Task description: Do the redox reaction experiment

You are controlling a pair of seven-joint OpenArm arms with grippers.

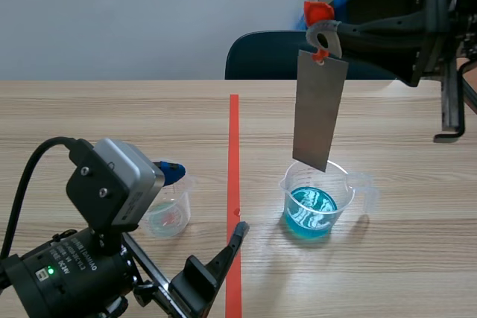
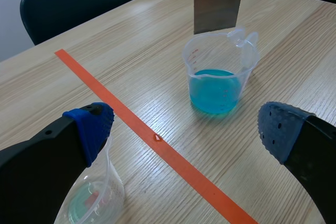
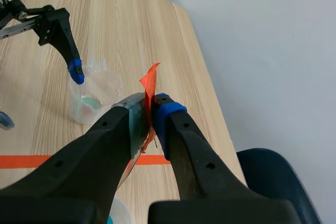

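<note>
A grey metal plate point(image 1: 319, 109) hangs upright from an orange-red tab point(image 1: 318, 14), and my right gripper point(image 1: 322, 29), raised at the upper right, is shut on that tab point(image 3: 149, 85). The plate's lower edge point(image 2: 218, 3) is about level with the rim of a clear beaker point(image 1: 319, 200) of blue liquid point(image 2: 214, 90) and is not in the liquid. My left gripper point(image 1: 205, 202) stands open low at the left. One of its blue pads point(image 2: 90, 124) is over a small clear beaker point(image 2: 94, 198) with a little pale liquid point(image 1: 168, 217).
An orange-red tape line point(image 1: 234, 147) runs down the wooden table between the two beakers. A dark blue chair point(image 1: 276, 53) stands behind the far edge. The left arm's fingers and the small beaker point(image 3: 94, 98) show in the right wrist view.
</note>
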